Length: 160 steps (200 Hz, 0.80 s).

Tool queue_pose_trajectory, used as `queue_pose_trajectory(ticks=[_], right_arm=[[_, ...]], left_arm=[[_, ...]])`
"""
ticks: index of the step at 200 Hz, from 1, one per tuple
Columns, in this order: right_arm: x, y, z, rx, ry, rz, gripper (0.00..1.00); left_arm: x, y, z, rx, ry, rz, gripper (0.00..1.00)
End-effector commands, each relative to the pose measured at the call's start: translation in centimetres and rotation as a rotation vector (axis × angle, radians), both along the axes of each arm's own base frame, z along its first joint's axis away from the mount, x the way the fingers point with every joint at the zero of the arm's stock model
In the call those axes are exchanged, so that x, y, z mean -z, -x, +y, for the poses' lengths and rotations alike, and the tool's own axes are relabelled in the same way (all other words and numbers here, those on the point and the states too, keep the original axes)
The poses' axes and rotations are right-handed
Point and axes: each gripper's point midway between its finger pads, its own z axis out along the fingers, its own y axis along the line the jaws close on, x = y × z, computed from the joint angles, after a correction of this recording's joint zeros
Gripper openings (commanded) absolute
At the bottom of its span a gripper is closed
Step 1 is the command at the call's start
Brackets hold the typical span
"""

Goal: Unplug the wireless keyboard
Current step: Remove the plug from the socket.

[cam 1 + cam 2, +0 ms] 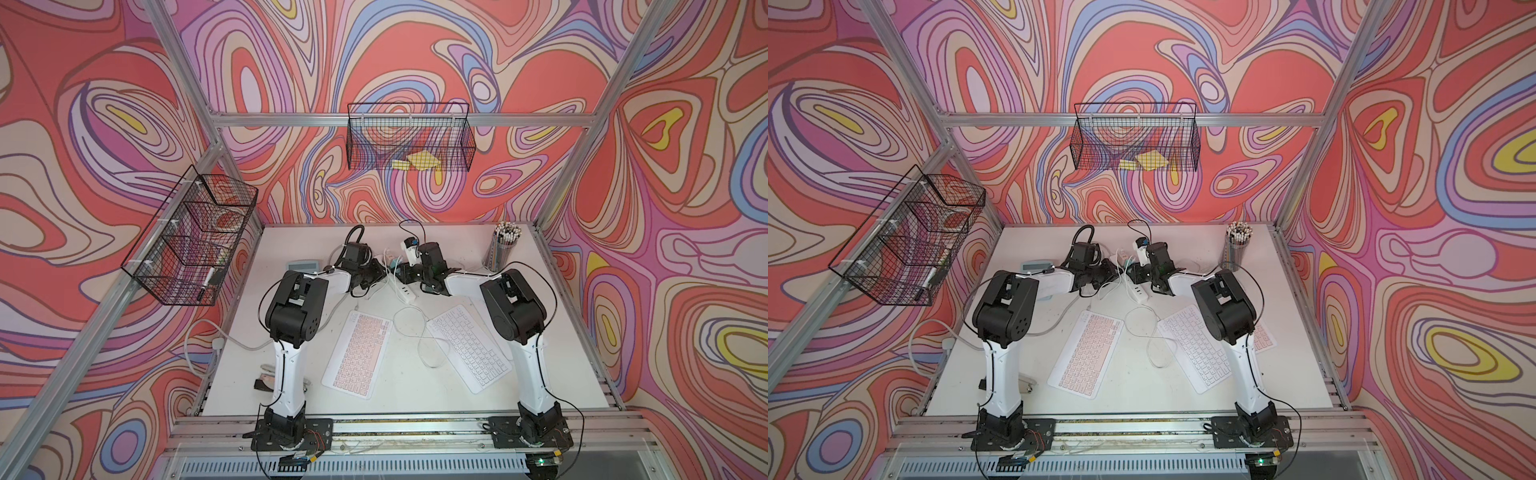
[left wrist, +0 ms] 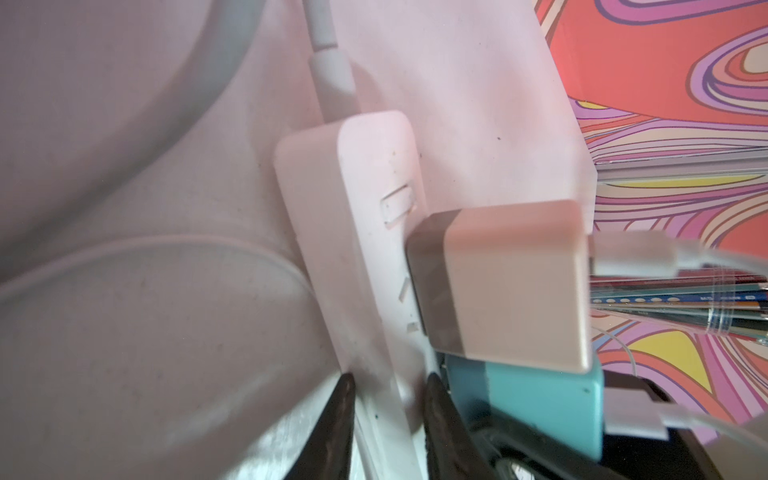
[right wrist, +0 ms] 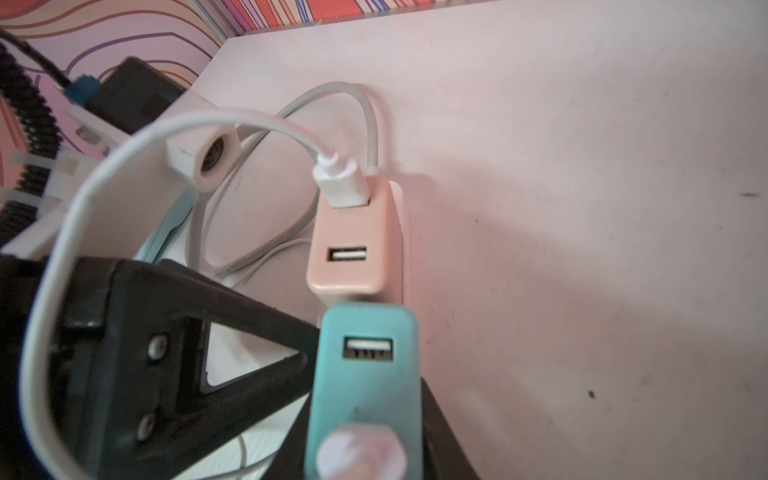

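Left wrist: left end effector point(image 2: 388, 386) pinches the power strip point(image 2: 353, 208); right wrist: right end effector point(image 3: 368, 365) grips teal charger point(image 3: 361, 399).

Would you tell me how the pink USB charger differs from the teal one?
The pink USB charger stands free, while the teal USB charger is held by the right gripper. The teal one sits right beside the left gripper clamping the power strip; the pink one is farther along. Both are plugged into that strip, each carrying a white cable.
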Motion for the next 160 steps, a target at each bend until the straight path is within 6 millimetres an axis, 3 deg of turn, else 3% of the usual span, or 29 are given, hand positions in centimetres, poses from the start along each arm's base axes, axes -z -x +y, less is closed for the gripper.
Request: queue_pose_trajectory(ticks=[1, 51, 99, 136, 160], right_arm=[[-6.1, 6.1, 7.5, -0.336, -0.149, -0.103, 0.03], [-3.6, 7.6, 9.9, -0.365, 0.173, -0.261, 0.03], [-0.8, 7.9, 10.3, -0.371, 0.398, -0.311, 0.03], [-0.3, 7.4, 9.5, -0.349, 0.445, -0.288, 0.02], [-1.1, 6.9, 8.2, -0.322, 0.372, -0.233, 0.02]], left_arm=[[9.7, 6.4, 1.0, 0.026, -0.173, 0.299, 0.29], [9.7, 5.9, 0.7, 0.031, -0.165, 0.300, 0.29], [9.8, 5.9, 0.7, 0.033, -0.165, 0.304, 0.29], [9.8, 5.9, 0.8, 0.028, -0.163, 0.305, 0.29], [9.8, 5.9, 0.9, 0.026, -0.158, 0.306, 0.29]])
